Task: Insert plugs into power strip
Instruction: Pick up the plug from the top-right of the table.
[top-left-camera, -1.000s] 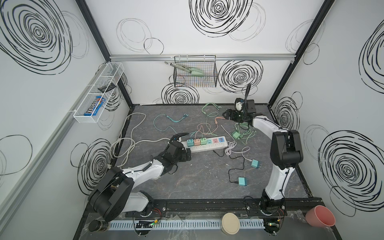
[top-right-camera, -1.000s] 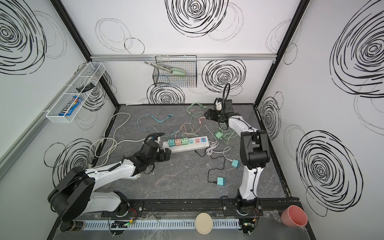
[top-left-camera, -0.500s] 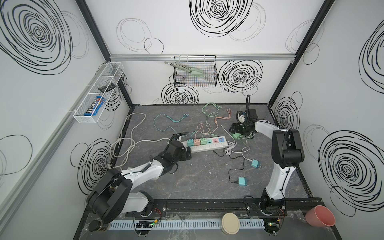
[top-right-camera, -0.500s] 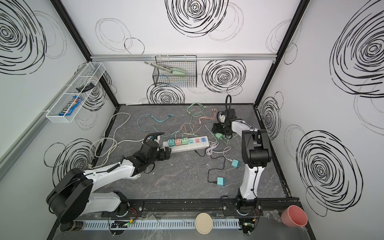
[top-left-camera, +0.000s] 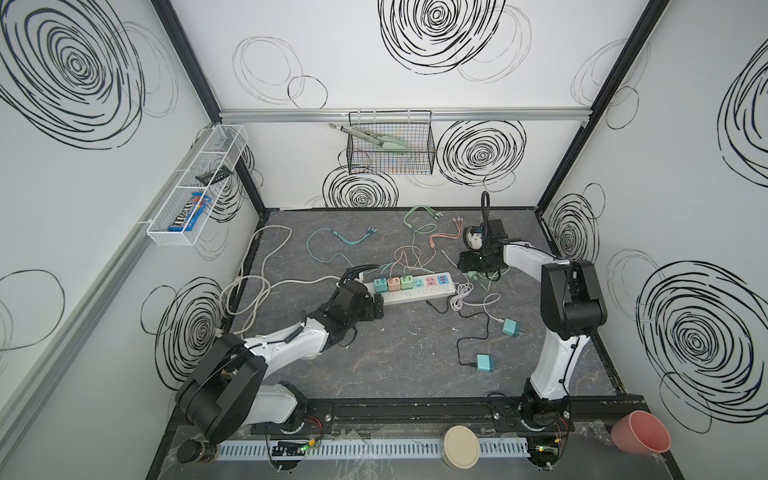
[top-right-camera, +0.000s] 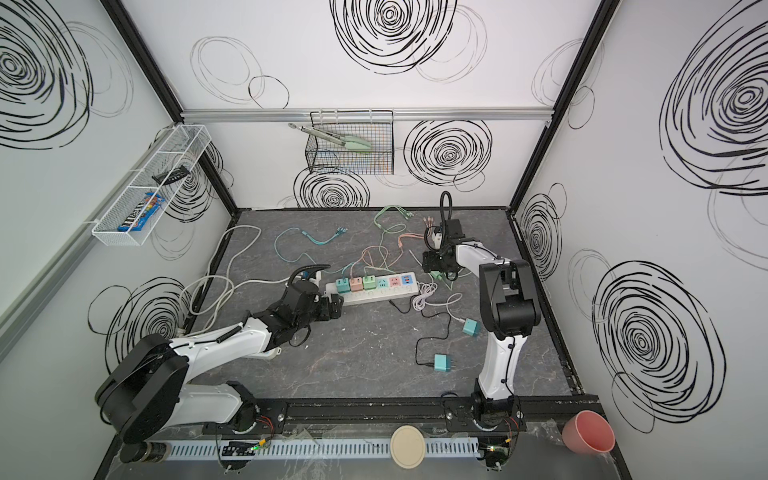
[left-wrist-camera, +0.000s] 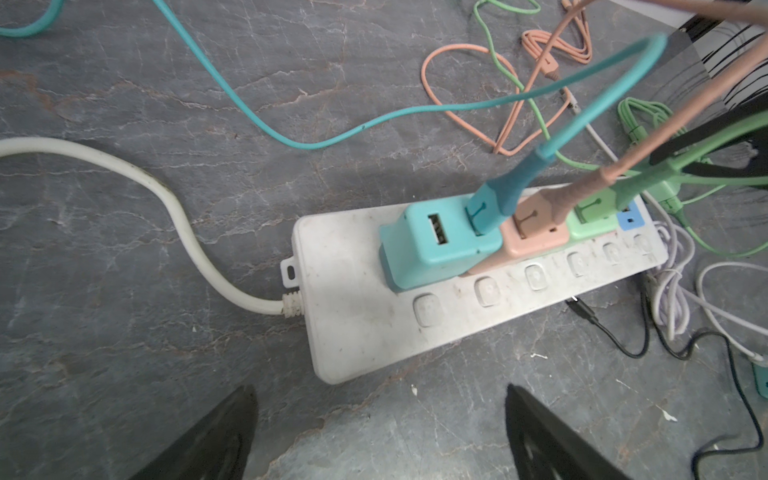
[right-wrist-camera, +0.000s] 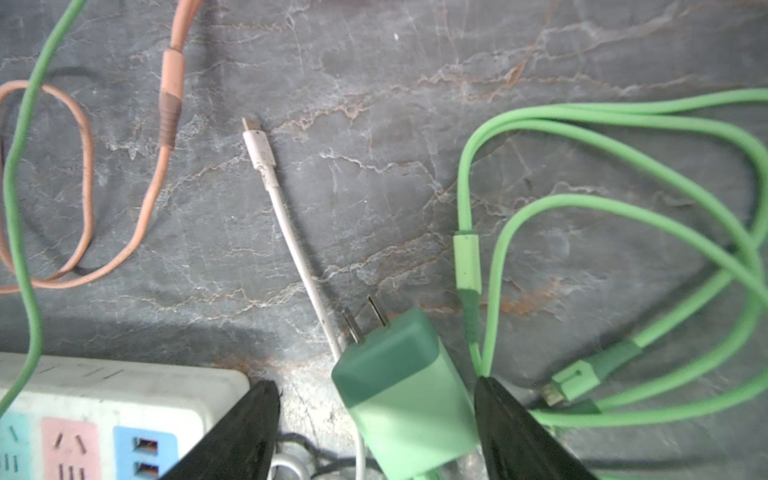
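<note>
Your right gripper (right-wrist-camera: 374, 384) sat low over the table (top-left-camera: 395, 374), jaws apart and straddling the green plug (right-wrist-camera: 407, 395). One finger (right-wrist-camera: 511, 419) was at or against the plug's side, too close to call, and there was a clear gap at the other, so no clamp. The plug lay flat just off the strip (right-wrist-camera: 104, 399), two prongs pointing away from the gripper. Its rear ran off the wrist view's edge. A white cable (right-wrist-camera: 291, 232) slipped out of sight behind it. In both top views the gripper covered nearly all of that plug.

Your left gripper (left-wrist-camera: 380, 388) was spread wide and held nothing, just short of the strip's cord end. Only its fingertips showed; the rest was cut off.

On the strip, a teal plug (left-wrist-camera: 432, 253), a pink plug (left-wrist-camera: 536, 237) and a second green plug (left-wrist-camera: 590, 220) stood side by side, prongs buried. The farthest sockets were hard to read behind the cables. Nearer your right arm's base lay a loose teal plug (top-left-camera: 510, 327) and a second loose teal plug (top-left-camera: 485, 363).

The basket (top-left-camera: 390, 166) on the back wall held tongs (top-left-camera: 374, 139). The shelf (top-left-camera: 166, 239) on the side wall held a candy pack (top-left-camera: 189, 212) and a dark item (top-left-camera: 212, 176), too small to name. A cup (top-left-camera: 640, 436) stood upright at the front corner.
</note>
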